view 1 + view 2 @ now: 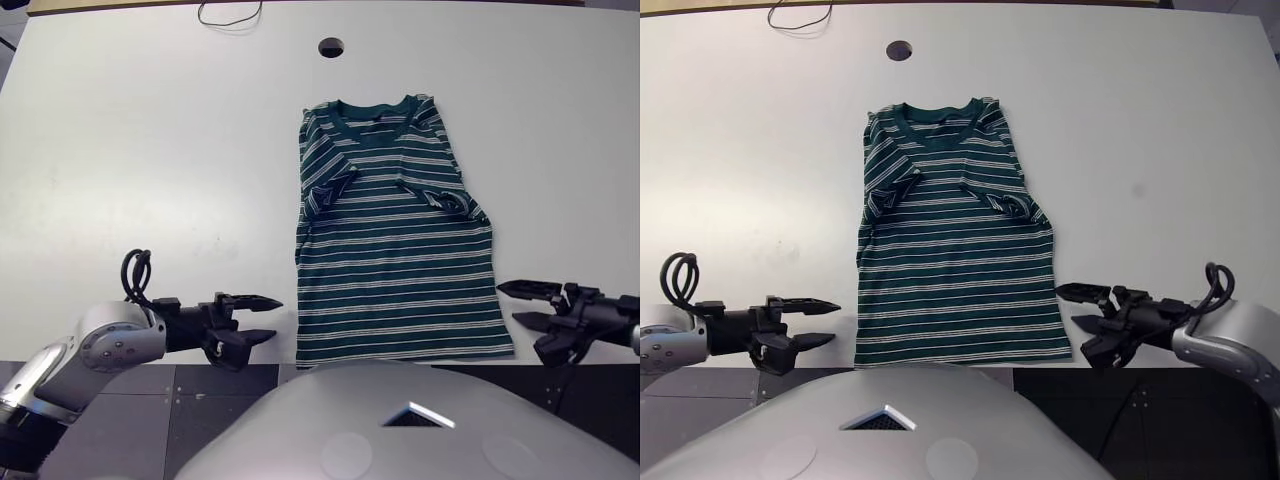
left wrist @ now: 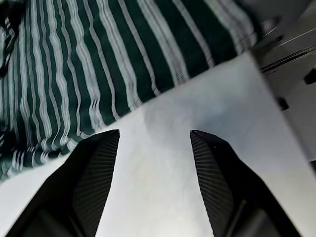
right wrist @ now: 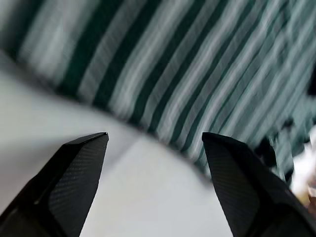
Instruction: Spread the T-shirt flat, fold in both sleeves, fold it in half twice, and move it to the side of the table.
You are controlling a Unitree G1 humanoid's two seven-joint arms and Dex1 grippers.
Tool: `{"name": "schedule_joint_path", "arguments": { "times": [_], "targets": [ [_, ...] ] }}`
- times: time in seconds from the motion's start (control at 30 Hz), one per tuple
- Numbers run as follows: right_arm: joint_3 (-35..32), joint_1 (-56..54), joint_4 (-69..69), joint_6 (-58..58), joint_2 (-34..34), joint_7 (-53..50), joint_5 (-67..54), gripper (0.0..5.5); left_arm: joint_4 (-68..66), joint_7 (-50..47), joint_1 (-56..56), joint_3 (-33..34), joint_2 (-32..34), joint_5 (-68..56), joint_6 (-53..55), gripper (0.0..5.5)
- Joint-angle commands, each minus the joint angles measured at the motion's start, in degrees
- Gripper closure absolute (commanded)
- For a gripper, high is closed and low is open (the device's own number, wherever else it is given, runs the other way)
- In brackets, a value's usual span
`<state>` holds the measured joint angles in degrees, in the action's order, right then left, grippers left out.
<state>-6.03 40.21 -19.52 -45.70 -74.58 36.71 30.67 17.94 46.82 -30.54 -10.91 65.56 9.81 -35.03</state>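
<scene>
The T-shirt (image 1: 395,250), dark green with thin white stripes, lies face up on the white table (image 1: 150,150), a little toward 3 o'clock of its middle. Its collar (image 1: 372,118) points to 12 o'clock and its hem runs along the table's near edge at 6 o'clock. Both sleeves are turned in over the chest: one (image 1: 330,190) on the 9 o'clock side and one (image 1: 445,198) on the 3 o'clock side, each lying slightly rumpled on the body. The body is flat apart from them.

The left gripper (image 1: 274,319) is at about 8 o'clock of the shirt, just beside the hem corner and low over the table's near edge. It is released, with its fingers (image 2: 94,177) spread over bare table and nothing between them. The shirt's striped edge lies just beyond the tips.

The right gripper (image 1: 508,304) is at about 4 o'clock of the shirt, close against the side edge near the hem. It is also released and holds nothing. Its fingers (image 3: 74,182) are apart over the table with the stripes just past them, and I cannot tell whether a tip touches the cloth.

A round hole (image 1: 331,47) is in the table at 11 o'clock of the collar. A thin dark cable (image 1: 230,14) loops at the far edge beyond it.
</scene>
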Motion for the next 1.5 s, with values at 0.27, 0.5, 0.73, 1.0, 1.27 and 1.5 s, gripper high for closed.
{"name": "schedule_joint_path", "arguments": {
  "times": [0.27,0.5,0.73,1.0,1.27,1.5],
  "targets": [
    [4.9,-6.3,-1.4,1.3,3.7,5.7,-0.8,1.96,-2.0,4.5,7.9,-8.6,-5.8,2.6,-0.2,2.80],
    [8.1,-9.8,-0.3,1.6,4.9,6.7,-1.1,1.96,-2.5,6.0,8.4,-12.7,-6.9,2.5,-1.3,2.80],
    [8.8,-8.4,-0.8,-0.2,3.7,6.7,-2.9,2.88,-2.9,5.5,8.3,-15.1,-7.4,1.7,-1.9,3.45],
    [9.4,-7.5,-0.8,-1.3,3.6,7.3,-4.7,4.47,-4.7,4.5,8.4,-15.3,-7.9,1.4,-2.6,4.87],
    [9.6,-8.7,0.2,-1.4,4.1,7.4,-4.7,5.39,-5.9,3.0,9.2,-13.9,-9.2,0.0,-2.7,5.40],
    [8.9,-9.8,0.0,0.2,5.9,6.1,-15.1,5.39,-4.4,1.3,8.7,-10.3,-11.1,-9.4,-1.8,5.40]
  ]
}}
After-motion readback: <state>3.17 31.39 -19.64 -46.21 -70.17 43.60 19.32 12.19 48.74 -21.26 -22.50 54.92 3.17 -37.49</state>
